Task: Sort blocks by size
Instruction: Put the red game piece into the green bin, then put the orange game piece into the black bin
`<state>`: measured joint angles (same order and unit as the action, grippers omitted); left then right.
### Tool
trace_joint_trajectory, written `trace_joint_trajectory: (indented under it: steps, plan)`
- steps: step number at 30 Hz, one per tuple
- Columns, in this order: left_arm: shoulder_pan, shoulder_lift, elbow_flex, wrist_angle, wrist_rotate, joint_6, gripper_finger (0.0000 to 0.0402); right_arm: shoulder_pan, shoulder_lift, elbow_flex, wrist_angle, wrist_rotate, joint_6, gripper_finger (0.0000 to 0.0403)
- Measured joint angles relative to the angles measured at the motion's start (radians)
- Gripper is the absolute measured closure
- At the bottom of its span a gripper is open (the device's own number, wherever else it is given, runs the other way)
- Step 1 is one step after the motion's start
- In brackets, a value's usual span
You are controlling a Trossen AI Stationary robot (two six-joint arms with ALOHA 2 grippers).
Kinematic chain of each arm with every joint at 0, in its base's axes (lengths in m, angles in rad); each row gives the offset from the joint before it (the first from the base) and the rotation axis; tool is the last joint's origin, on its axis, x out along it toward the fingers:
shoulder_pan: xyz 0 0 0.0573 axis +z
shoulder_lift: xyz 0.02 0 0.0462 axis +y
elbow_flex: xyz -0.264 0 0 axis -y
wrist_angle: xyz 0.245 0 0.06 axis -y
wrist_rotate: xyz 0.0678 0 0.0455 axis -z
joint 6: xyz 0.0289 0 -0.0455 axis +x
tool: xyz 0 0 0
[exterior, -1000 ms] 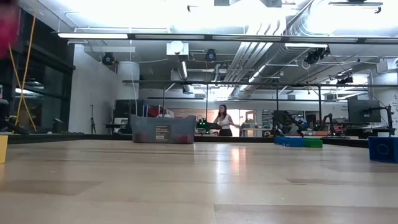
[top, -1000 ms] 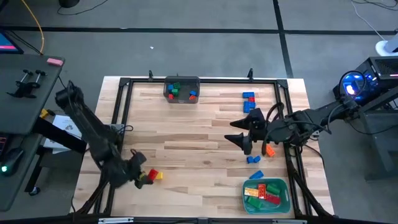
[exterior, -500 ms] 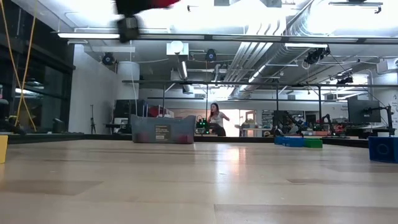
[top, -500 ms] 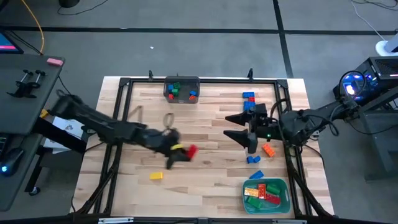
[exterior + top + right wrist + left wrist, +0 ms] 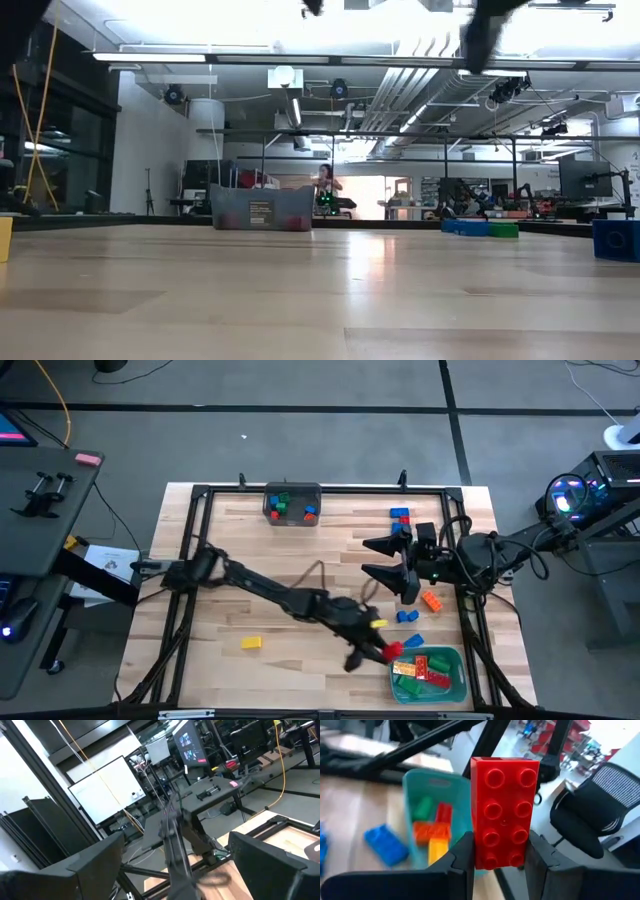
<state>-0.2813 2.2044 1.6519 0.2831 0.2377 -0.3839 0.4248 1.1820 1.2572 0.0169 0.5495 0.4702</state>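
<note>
Grey floor [image 5: 300, 440], bright ceiling lights [image 5: 210, 58]

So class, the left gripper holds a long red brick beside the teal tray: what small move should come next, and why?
Probably carry it a little further over the teal tray and open. The left gripper grips the red brick just short of the rim, and other long bricks already lie inside.

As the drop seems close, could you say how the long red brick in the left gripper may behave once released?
The red brick looks rigid; the left gripper clamps it undeformed. Flat-sided, it shouldn't roll, though it may tip onto bricks in the teal tray.
</note>
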Motion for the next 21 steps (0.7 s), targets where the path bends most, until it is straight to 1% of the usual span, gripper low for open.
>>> trace_joint_trajectory:
  steps: [3,5,7,10,15,18,19,21]
  plan:
    - [0.000,0.103,0.128,0.002,0.021,-0.007,0.0318,0.000,0.000,0.000,0.002,0.002,0.000,0.0050]
    - [0.000,0.152,0.181,-0.006,0.022,-0.025,0.0311,0.000,0.000,0.000,0.002,0.013,0.000,0.0050]
    - [-0.002,0.206,0.232,0.008,0.021,-0.031,0.0287,0.000,0.000,0.000,0.002,0.019,0.000,0.0050]
    - [-0.002,0.255,0.265,-0.002,0.022,-0.031,0.0239,0.000,0.000,0.000,0.003,0.019,-0.001,0.0050]
    - [0.007,0.257,0.270,-0.018,0.023,-0.024,0.0167,0.000,0.000,0.000,0.006,0.019,-0.009,0.0050]
    - [0.026,0.244,0.271,-0.033,0.029,-0.020,0.0140,0.000,0.000,0.000,0.006,0.019,-0.039,0.0050]
    - [0.036,0.231,0.271,-0.062,0.051,-0.033,0.0134,0.000,-0.001,0.000,0.008,0.019,-0.045,0.0050]
    - [0.066,0.200,0.271,-0.182,0.134,-0.049,0.0127,0.000,-0.008,0.000,0.006,0.019,-0.051,0.0050]
